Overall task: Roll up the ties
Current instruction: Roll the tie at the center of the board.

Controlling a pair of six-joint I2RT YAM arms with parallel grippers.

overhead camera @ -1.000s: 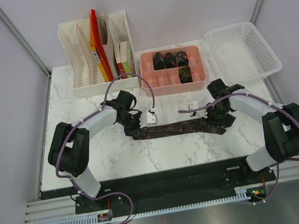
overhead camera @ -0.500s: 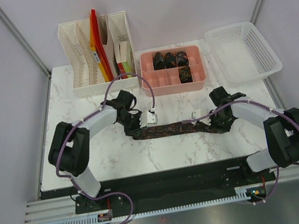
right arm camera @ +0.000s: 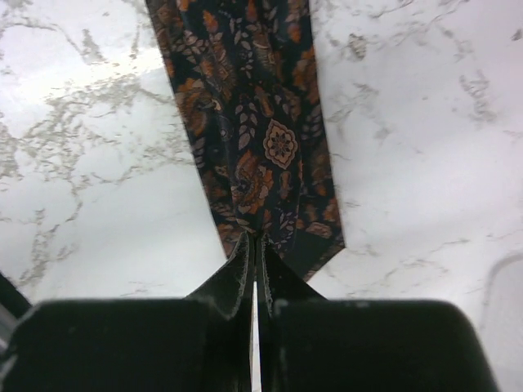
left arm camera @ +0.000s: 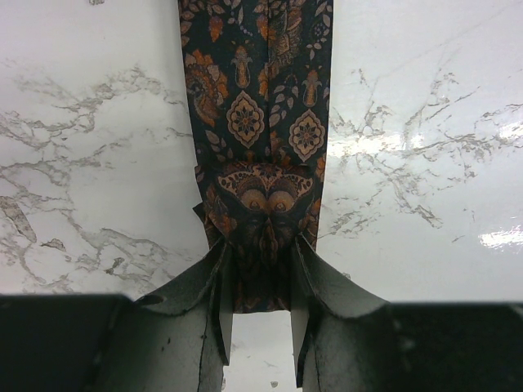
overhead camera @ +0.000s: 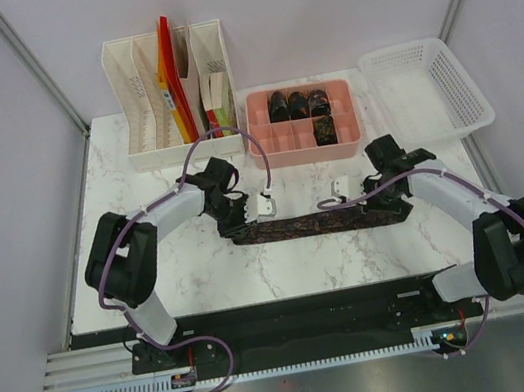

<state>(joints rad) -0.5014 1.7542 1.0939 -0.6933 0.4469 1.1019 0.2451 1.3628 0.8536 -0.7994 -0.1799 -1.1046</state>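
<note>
Over the last second my right gripper (right arm camera: 255, 247), fingers pressed nearly together on the tie (overhead camera: 313, 224), drew its right end outward. The tie lay straighter across the table (overhead camera: 184, 271). My left gripper (left arm camera: 260, 273) seemingly pinched the other end, so rolling looked ready to begin.

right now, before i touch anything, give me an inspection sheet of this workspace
surface: white marble table, no spills seen
job's things: flat tie stretched between the arms; four rolled ties in the pink tray
clutter: white file organiser holding orange and red folders; white basket at back right
grippers: left jaws shut on the flat tie's left end, right jaws shut on its right end
cables: purple cables loop along both arms
surroundings: pale walls, metal frame posts; nothing else seen
</note>
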